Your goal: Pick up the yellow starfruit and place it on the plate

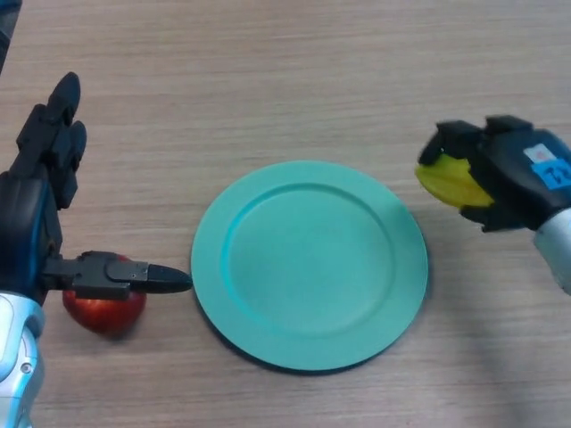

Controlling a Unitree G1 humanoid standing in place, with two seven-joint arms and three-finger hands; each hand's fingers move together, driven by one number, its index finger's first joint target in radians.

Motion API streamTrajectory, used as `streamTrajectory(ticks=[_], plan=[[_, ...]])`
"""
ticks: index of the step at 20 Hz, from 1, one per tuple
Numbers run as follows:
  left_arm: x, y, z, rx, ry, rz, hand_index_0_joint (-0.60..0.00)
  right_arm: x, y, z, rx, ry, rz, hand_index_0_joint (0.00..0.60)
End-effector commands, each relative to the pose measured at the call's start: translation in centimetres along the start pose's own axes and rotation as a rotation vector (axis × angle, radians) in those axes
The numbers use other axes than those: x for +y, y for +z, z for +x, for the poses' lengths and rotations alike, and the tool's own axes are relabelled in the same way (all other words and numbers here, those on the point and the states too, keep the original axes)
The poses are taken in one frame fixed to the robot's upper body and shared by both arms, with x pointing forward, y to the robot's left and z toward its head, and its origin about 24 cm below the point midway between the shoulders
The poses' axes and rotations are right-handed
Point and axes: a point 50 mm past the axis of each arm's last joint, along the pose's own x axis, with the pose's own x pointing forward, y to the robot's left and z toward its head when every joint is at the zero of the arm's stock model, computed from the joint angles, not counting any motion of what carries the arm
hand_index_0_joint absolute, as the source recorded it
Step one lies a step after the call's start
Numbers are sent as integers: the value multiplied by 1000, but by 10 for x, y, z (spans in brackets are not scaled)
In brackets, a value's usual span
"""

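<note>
The yellow starfruit (451,181) is in my right hand (508,169), whose fingers are curled round it, at the right of the view, just right of the plate's rim. The round teal plate (234,217) lies in the middle of the wooden table with nothing on it. My left hand (40,192) is at the left edge with its fingers straight and its thumb pointing toward the plate's left rim. It holds nothing.
A red apple-like fruit (105,312) lies on the table at the lower left, under my left thumb and just left of the plate. The table is light wood.
</note>
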Motion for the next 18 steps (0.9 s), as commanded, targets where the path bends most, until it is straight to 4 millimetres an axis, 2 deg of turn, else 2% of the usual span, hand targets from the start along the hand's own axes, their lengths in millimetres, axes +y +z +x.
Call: streamTrajectory(ticks=[1, 5, 6, 8, 15, 18], plan=[[15, 41, 1, -264, 57, 62, 0, -47, 10, 5, -59, -224, 92, 600], [15, 40, 2, -255, 53, 61, 0, -35, 43, 9, -152, -201, 121, 600], [16, 40, 2, -250, 52, 59, 0, -28, 55, 10, -164, -175, 220, 600], [16, 39, 2, -250, 51, 60, 0, -19, 69, 11, -187, -155, 259, 600], [20, 42, -1, -271, 91, 39, 0, 13, 91, 8, -175, -58, 429, 600], [22, 44, -3, -252, 97, 25, 0, 22, 89, 3, -70, -12, 662, 600]])
